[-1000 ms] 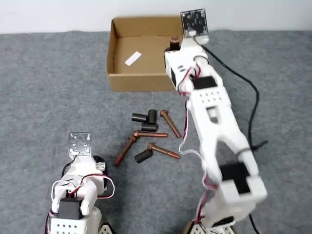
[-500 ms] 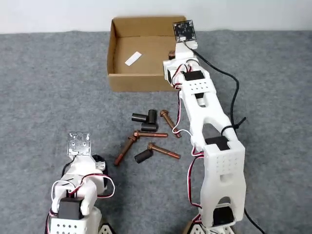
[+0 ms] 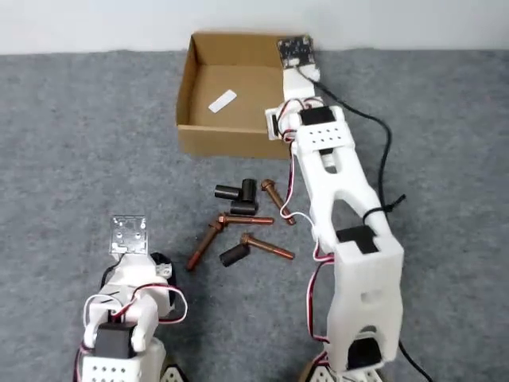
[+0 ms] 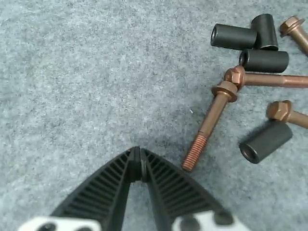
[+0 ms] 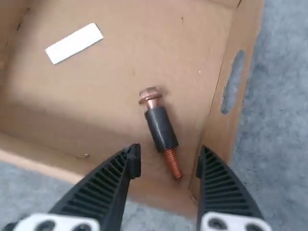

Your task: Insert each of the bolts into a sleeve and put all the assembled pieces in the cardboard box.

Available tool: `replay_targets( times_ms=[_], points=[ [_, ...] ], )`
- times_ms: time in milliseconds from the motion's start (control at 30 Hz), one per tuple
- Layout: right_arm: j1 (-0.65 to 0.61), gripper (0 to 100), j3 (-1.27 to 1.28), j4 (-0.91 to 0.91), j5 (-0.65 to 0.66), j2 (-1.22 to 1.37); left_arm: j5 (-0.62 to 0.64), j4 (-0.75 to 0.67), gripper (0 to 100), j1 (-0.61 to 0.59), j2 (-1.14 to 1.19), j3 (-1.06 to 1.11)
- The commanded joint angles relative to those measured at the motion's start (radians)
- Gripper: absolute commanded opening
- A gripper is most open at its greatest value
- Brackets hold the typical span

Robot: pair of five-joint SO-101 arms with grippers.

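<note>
- My right claw hung spread and empty over the cardboard box.
- One bolt in its sleeve lay inside the box, near a corner.
- My left claw was pressed together, well short of the box.
- Loose bolts and sleeves lay on the bench before the box.

Sleeved bolt inside the cardboard box; loose bolts and sleeves clustered on the table before it
</note>
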Motion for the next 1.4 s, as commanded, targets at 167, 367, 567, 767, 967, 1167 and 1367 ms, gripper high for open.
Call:
replay_targets(
  times_ms=[167, 367, 567, 767, 967, 1167, 1367],
  points=[
    [-0.042, 3.0, -0.041, 0.131, -0.014, -0.269, 0.008, -0.025, 1, -0.006, 0.000, -0.007],
    [-0.096, 0.9, -0.041, 0.329, -0.012, -0.361, 0.008, -0.025, 1, -0.006, 0.000, -0.007],
    [-0.168, 0.8, -0.041, 0.645, 0.046, -0.404, 0.003, -0.046, 1, -0.104, -0.006, -0.007],
    [-0.203, 0.8, -0.037, 0.908, 0.431, -0.403, -0.029, -0.069, 1, -0.212, -0.008, -0.007],
    [-0.217, 0.8, -0.029, 0.909, 0.603, -0.407, -0.132, -0.135, 1, -0.267, -0.002, -0.007],
    [-0.335, 4.7, 0.103, 0.912, 0.717, -0.409, -0.132, -0.137, 1, -0.265, -0.002, -0.007],
    [-0.403, 15.5, 0.281, 0.905, 0.761, -0.441, -0.132, -0.137, 1, -0.265, -0.002, -0.007]
  ],
)
